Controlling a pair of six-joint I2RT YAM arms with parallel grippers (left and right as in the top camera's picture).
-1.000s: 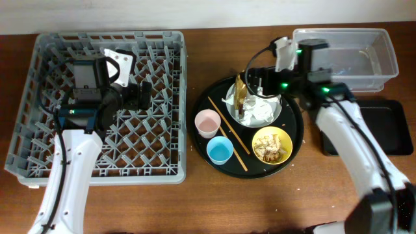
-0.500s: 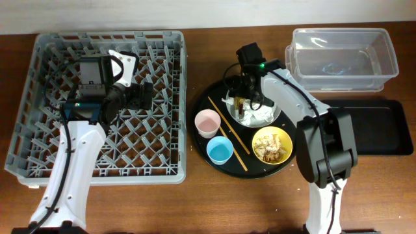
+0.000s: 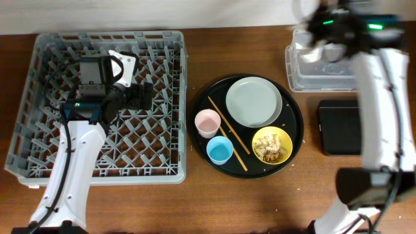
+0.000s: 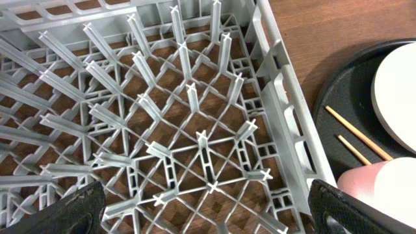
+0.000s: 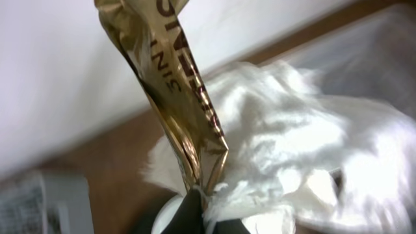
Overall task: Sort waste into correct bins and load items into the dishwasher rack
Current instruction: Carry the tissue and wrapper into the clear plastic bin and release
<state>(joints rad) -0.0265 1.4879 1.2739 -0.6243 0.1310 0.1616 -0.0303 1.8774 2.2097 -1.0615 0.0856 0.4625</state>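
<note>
Right fingers (image 5: 190, 209) pinch wrapper (image 5: 179, 104) plus tissue (image 5: 292, 149) at 1 o'clock tub (image 3: 312, 75), could missort together; left fingers (image 4: 58, 211) gape empty.

Dishwasher rack (image 3: 162, 140): grey, square, peg lattice; fills left half of overhead frame.
Pale grey-green plate (image 3: 253, 103): lying flat, right of centre.
Yellow bowl (image 3: 255, 144): upright just below plate, holding beige-brown scraps (image 3: 273, 147).
Pink cup (image 3: 207, 123), light-blue cup (image 3: 220, 151): upright, close together, left of bowl.
Two chopsticks (image 3: 227, 132): diagonal, roughly parallel, between cups and plate.
Clear tub (image 3: 312, 77): upper right, partly hidden.
Black tray (image 3: 341, 127): just below tub.
Golden-brown wrapper strip (image 5: 175, 84): upright, lettered, bunched at lower end with crumpled white tissues (image 5: 292, 149); centre of right wrist view.
</note>
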